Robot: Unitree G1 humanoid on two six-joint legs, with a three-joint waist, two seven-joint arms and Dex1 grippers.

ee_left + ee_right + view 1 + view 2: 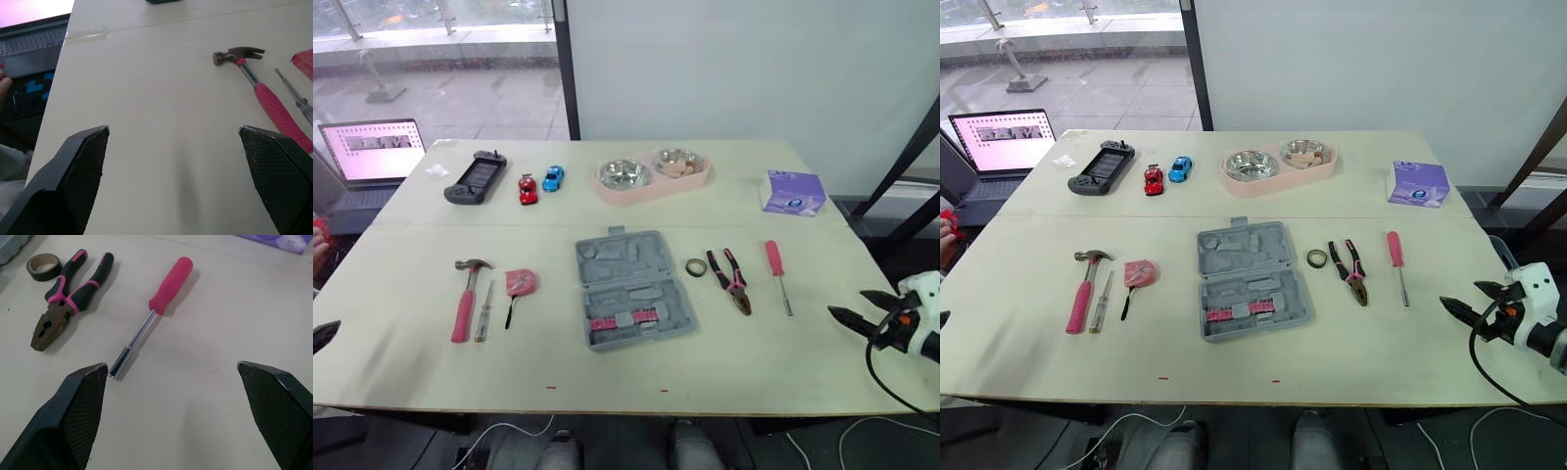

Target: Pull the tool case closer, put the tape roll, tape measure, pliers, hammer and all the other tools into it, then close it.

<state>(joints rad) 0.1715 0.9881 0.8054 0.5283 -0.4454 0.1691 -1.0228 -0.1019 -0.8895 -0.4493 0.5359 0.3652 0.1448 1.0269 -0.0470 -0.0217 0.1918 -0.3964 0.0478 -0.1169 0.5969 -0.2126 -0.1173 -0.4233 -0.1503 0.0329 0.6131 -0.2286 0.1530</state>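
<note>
The grey tool case (628, 289) lies open and flat at the table's middle, with a row of pink bits in its near half. To its right lie the tape roll (695, 266), the pink-handled pliers (730, 280) and a pink nut driver (164, 293). To its left lie the pink tape measure (521, 282), a thin screwdriver (484, 310) and the pink-handled hammer (264, 90). My right gripper (171, 366) hovers open near the table's right edge, short of the nut driver's tip. My left gripper (173, 128) is open over bare table at the left edge, near the hammer.
Along the far side stand a black game controller (476, 177), a red toy car (528, 188), a blue toy car (553, 177), a pink double bowl (652, 174) and a purple tissue box (792, 191). A laptop (370, 157) and a person's hand (321, 240) are off the left edge.
</note>
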